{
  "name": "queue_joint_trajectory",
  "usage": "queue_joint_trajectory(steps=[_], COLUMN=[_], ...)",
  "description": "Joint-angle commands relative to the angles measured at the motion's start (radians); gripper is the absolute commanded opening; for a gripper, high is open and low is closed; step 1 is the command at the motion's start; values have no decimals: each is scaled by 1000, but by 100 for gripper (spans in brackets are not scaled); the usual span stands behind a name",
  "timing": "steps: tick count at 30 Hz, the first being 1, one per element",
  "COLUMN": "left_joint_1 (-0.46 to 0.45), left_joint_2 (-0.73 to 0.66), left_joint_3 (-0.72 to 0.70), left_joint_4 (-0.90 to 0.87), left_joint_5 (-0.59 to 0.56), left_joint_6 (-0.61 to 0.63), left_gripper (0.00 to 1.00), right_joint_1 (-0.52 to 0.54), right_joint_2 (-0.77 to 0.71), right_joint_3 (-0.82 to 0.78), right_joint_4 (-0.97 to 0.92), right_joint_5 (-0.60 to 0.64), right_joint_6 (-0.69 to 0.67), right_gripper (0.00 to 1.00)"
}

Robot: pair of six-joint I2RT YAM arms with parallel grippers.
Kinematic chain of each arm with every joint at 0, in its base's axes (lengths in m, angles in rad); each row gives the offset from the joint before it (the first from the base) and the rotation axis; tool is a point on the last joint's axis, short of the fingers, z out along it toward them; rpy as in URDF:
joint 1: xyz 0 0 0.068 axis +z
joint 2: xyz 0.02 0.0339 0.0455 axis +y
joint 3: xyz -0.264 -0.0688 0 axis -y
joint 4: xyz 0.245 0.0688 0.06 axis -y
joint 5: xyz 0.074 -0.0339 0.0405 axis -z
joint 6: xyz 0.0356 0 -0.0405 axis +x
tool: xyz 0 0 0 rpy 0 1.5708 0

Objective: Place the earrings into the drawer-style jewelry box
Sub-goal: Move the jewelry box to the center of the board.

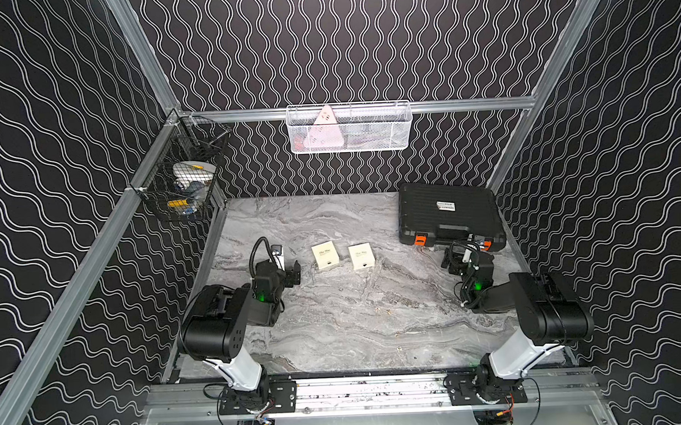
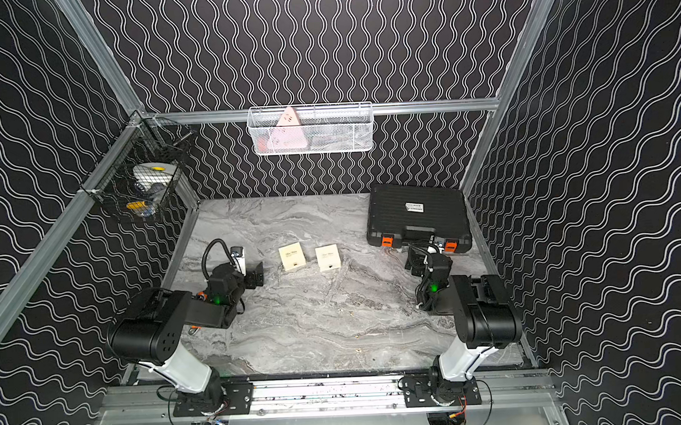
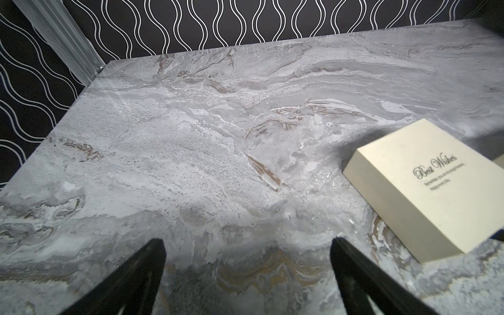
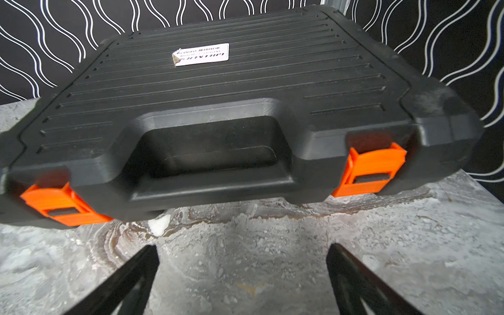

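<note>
Marble tabletop (image 1: 331, 221): grey with brownish veins, walled in by black panels with white wavy lines.
Cream boxes (image 1: 325, 255) (image 2: 292, 256): two, side by side and a little apart, mid-table; both appear shut, with a small dark mark on each front face. The left wrist view shows the one nearer the left arm (image 3: 436, 188), its lid printed "Best Wishes".
Earrings (image 1: 399, 349) (image 2: 359, 350): tiny gold specks loose on the marble, nearer the robot than the boxes and well apart from them (too small to count with confidence).
Left gripper (image 3: 246, 245) (image 1: 294, 271): fingers spread wide with only bare marble between them, holding nothing; low over the table, just beside the nearer cream box.
Right gripper (image 4: 242, 249): fingers likewise wide apart and empty, pointed at the handle recess of the black case.
Black case (image 1: 449, 212): closed, flat in the far right corner, white label on its ribbed lid.
Orange latches (image 4: 368, 171): two on the case's front edge.
White wire basket (image 1: 349, 128): hung on the back rail, something pink inside.
Black wire basket (image 1: 184, 188): on the left rail, holding mixed items.
</note>
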Motion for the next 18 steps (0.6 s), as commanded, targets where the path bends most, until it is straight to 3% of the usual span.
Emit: queue_joint_trajectory(steps=[1, 8, 11, 13, 15, 16, 18], left_joint_1=[-1, 0, -4, -30, -67, -84, -131], left_joint_2=[-2, -5, -17, -94, -182, -205, -222], left_joint_3=[-2, 0, 2, 31, 141, 199, 294], left_joint_4=[47, 35, 33, -89, -384, -501, -698], left_joint_5=[-3, -2, -37, -126, -220, -245, -286], left_joint_6=[-12, -12, -12, -14, -18, -29, -84], left_gripper=[99, 99, 99, 99, 99, 99, 99], right_joint_1=[0, 0, 28, 79, 191, 242, 328], right_joint_2=[-1, -2, -41, -118, -214, -254, -324], right_joint_3=[0, -4, -6, 19, 100, 147, 267], right_joint_4=[25, 31, 23, -69, -254, -350, -581], right_joint_5=[-1, 2, 123, 219, 354, 400, 364], right_joint_6=[6, 3, 7, -26, -69, -21, 130], right_gripper=[100, 100, 100, 100, 100, 100, 100])
